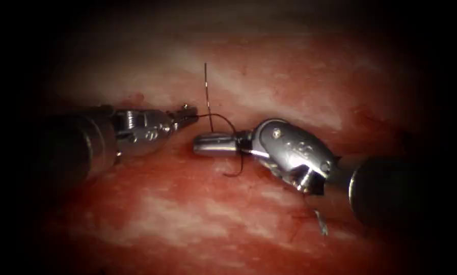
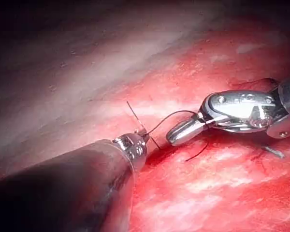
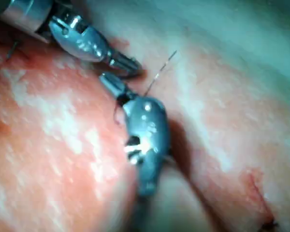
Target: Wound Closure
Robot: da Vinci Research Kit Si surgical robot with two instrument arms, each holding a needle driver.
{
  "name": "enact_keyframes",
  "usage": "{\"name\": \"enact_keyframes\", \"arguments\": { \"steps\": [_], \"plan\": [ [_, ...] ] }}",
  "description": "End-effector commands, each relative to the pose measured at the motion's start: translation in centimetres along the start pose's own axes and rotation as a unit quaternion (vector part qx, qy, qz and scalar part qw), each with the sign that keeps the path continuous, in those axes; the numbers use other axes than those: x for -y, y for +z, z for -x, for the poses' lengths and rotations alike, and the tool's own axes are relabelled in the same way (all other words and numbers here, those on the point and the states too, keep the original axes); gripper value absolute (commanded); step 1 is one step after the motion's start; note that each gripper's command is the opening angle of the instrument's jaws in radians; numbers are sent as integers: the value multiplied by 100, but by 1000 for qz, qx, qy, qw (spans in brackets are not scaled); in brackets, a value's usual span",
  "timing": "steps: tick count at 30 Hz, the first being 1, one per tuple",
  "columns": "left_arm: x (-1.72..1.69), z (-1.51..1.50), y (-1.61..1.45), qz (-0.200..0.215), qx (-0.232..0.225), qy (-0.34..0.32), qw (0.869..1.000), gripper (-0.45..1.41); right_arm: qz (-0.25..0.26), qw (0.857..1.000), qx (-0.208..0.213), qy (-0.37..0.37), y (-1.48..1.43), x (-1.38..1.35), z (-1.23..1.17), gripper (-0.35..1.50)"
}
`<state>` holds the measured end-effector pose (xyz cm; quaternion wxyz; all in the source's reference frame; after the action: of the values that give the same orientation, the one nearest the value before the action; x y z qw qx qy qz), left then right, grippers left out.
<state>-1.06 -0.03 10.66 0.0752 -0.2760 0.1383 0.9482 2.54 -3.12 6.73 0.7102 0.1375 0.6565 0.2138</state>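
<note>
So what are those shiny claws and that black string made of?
Both claws, left and right, look like polished metal: silvery with bright glints. The left claw pinches the thread, which looks like thin, dark, smooth fibre; its exact material can't be told. It curves limply over the tissue.

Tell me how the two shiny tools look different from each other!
The left tool comes in from the picture's left with thin, small jaws pinching the thread; the right tool comes from the right with thicker, rounder jaws shut, the thread looping around them. The left tool sits higher, the right one lower. Both are silvery metal over the tissue.
</note>
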Motion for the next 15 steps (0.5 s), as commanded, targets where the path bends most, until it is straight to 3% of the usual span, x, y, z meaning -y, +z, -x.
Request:
{"name": "enact_keyframes", "arguments": {
  "steps": [1, 5, 7, 12, 15],
  "plan": [
    [-7, -1, 12, 3, -2, 2, 1000, -45, 2, 1000, -5, 1, 8, -1, 11, -35],
    [-19, -4, 17, 7, 1, 6, 1000, -45, 10, 1000, -17, 1, 10, -6, 13, -35],
    [-22, -6, 11, 10, 3, 7, 1000, -45, 21, 999, -32, 1, 13, -9, 14, 5],
    [-25, -8, 3, 10, 4, 6, 1000, -45, 33, 998, -44, 1, 17, -9, 14, 22],
    [-32, -14, -7, 14, 11, 7, 1000, -45, 56, 997, -47, 2, 20, -9, 15, 49]
  ]
}}
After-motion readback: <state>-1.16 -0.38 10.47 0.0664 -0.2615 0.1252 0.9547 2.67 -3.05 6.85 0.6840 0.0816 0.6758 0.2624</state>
